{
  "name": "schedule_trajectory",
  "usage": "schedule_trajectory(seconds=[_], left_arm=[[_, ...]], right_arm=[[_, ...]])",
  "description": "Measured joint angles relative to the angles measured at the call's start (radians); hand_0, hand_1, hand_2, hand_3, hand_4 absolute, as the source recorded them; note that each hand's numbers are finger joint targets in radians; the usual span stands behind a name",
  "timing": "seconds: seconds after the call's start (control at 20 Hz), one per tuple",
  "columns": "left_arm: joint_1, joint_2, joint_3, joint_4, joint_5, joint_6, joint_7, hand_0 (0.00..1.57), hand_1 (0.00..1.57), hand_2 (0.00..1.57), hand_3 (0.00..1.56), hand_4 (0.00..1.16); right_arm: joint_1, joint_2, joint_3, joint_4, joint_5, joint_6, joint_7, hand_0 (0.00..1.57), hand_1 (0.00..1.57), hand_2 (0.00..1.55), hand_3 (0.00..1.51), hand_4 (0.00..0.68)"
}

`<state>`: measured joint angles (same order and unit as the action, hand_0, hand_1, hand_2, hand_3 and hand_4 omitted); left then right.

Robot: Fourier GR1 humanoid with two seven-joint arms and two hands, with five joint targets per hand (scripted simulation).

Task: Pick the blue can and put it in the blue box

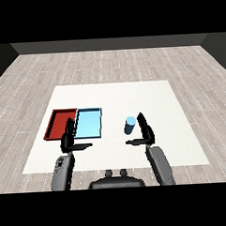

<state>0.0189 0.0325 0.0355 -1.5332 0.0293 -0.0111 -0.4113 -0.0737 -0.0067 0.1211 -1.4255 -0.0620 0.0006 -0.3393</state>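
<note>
Right hand (145,132) spread beside the blue can (129,125), nothing held.

From my seat I see the right hand's fingers straight and pointing up the table, thumb stuck out sideways toward the middle below the can; the can sits just off the fingers' inner side, and I can't tell whether they touch. The can is a small, smooth, light blue cylinder, long axis tilted slightly from upright, paler round top facing up, resting on the white table (173,144). My left hand (69,138) mirrors it, fingers straight, thumb out, holding nothing, overlapping the near edges of the trays. The light blue tray (89,123) and red tray (57,125) lie side by side, shallow, rectangular, with nothing visible in either. Grey plank floor (112,63) surrounds the table.
</note>
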Motion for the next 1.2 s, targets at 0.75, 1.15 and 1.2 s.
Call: schedule_trajectory(seconds=[0.75, 1.15, 1.2], left_arm=[[0.026, 0.005, -0.010, -0.056, -0.015, 0.017, 0.038, 0.00, 0.00, 0.00, 0.00, 0.00], [0.011, 0.001, -0.008, -0.014, -0.025, 0.020, 0.011, 0.00, 0.00, 0.00, 0.00, 0.00], [0.024, -0.001, -0.012, -0.028, -0.028, 0.024, 0.012, 0.00, 0.00, 0.00, 0.00, 0.00]], right_arm=[[-0.120, -0.004, -0.073, 0.178, -0.037, -0.017, 0.018, 0.00, 0.00, 0.00, 0.00, 0.000], [-0.175, -0.008, -0.110, 0.272, -0.061, -0.034, 0.018, 0.00, 0.00, 0.00, 0.00, 0.000], [-0.195, -0.005, -0.118, 0.298, -0.063, -0.038, 0.015, 0.00, 0.00, 0.00, 0.00, 0.000]])
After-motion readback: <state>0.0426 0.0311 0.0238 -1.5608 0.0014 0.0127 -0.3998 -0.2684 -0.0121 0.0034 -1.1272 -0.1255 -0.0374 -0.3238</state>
